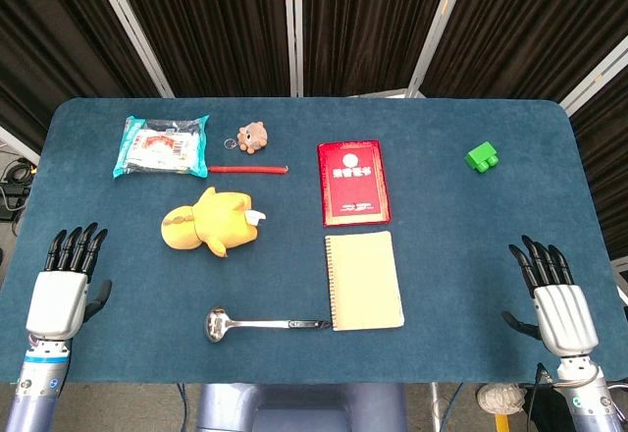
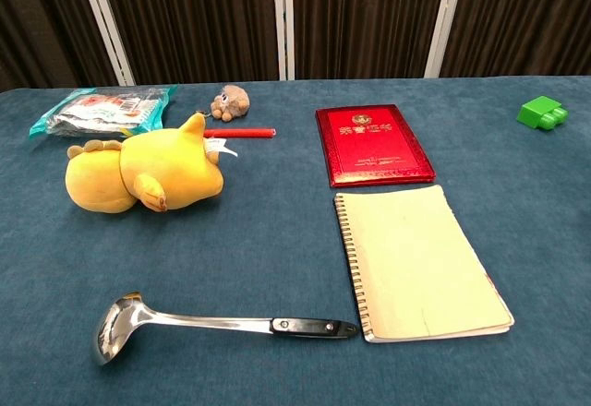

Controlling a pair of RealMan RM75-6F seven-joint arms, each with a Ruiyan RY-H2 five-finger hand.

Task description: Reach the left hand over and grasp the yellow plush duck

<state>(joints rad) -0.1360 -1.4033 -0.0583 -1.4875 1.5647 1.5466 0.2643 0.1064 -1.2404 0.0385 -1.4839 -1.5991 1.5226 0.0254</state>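
Left hand (image 1: 57, 299) hovering open at the desk's (image 1: 442, 255) near-left corner, holding nothing. Advice: approach the yellow plush duck (image 1: 211, 222) from above, wrapping its round body.

1. Left hand (image 1: 59, 290): at the near left, back of the hand facing up, fingers (image 1: 77, 246) extended and slightly apart, holding nothing.
2. Right hand (image 1: 559, 304): at the near right, same pose, fingers (image 1: 538, 257) extended, empty.
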